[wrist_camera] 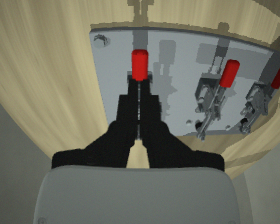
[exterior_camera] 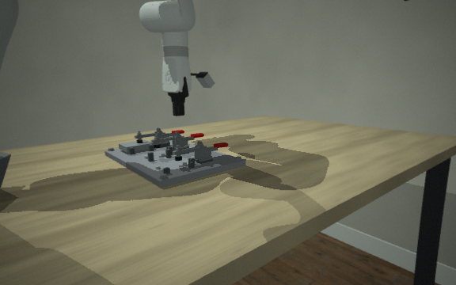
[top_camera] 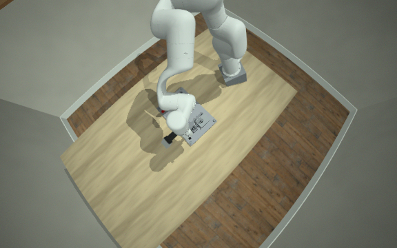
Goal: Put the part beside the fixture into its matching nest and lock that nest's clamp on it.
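The fixture plate (top_camera: 203,132) (exterior_camera: 204,172) (wrist_camera: 113,55) carries three clamps. The grey part (exterior_camera: 141,148) lies in the far nest in the exterior view, with that clamp's bar over it and its black tip at the part's top. The bar looks about level; its exact angle and the part's exact seating cannot be told. That clamp's red handle (exterior_camera: 178,131) (wrist_camera: 139,65) lies out flat. My gripper (exterior_camera: 178,115) (wrist_camera: 139,92) is shut and empty, above this clamp and clear of it. The fingers hide most of the clamp in the wrist view.
The middle clamp's red handle (exterior_camera: 197,135) (wrist_camera: 229,73) and the near clamp's red handle (exterior_camera: 220,145) (wrist_camera: 279,78) also stick out flat beside it. Upright pegs stand on the plate. The arm hides part of the fixture in the top view. The wooden table (top_camera: 143,193) (exterior_camera: 165,229) surrounds the plate.
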You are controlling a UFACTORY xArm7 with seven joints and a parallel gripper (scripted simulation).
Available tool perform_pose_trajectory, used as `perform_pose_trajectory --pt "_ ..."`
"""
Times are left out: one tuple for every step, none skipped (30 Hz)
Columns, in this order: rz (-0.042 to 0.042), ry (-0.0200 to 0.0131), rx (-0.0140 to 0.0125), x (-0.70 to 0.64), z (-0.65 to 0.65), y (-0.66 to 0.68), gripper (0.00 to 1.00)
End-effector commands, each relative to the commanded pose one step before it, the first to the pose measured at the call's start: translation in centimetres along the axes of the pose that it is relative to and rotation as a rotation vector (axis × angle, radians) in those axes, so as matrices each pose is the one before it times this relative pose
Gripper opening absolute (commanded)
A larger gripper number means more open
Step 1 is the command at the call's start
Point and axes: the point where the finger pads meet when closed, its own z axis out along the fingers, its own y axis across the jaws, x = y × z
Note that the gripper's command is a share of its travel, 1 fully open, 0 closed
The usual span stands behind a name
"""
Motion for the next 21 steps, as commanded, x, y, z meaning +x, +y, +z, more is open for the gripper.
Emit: perform_pose_trajectory --pt "-0.0001 0.003 0.00133 0.111 -1.454 -0.025 0.0" --pt "0.0 0.0 0.0 0.0 0.0 0.0 0.0" --pt "0.0 0.0 -0.00001 0.0 -0.226 0.0 0.0" --pt "0.0 0.0 0.0 0.0 -0.199 0.0 0.0" --pt "-0.00001 0.0 0.00001 -0.001 -0.17 0.0 0.0" --pt "0.00001 0.00001 -0.00002 0.001 -0.141 0.0 0.0" --pt "0.0 0.0 0.0 0.0 -0.112 0.0 0.0" --pt "0.0 0.0 0.0 0.0 -0.086 0.0 0.0" --pt "0.0 0.0 0.00001 0.0 -0.061 0.0 0.0" --pt "0.0 0.0 0.00001 0.0 -0.039 0.0 0.0" --pt "0.0 0.0 0.0 0.0 -0.021 0.0 0.0" --pt "0.0 0.0 0.0 0.0 -0.008 0.0 0.0" --pt "0.0 0.0 0.0 0.0 -0.001 0.0 0.0" --pt "0.0 0.0 0.0 0.0 0.0 0.0 0.0" --pt "0.0 0.0 0.0 0.0 0.0 0.0 0.0" --pt "0.0 0.0 0.0 0.0 0.0 0.0 0.0" --pt "0.0 0.0 0.0 0.0 0.0 0.0 0.0" --pt "0.0 0.0 0.0 0.0 0.0 0.0 0.0" --pt "0.0 0.0 0.0 0.0 0.0 0.0 0.0" --pt "0.0 0.0 0.0 0.0 0.0 0.0 0.0" --pt "0.0 0.0 0.0 0.0 0.0 0.0 0.0"
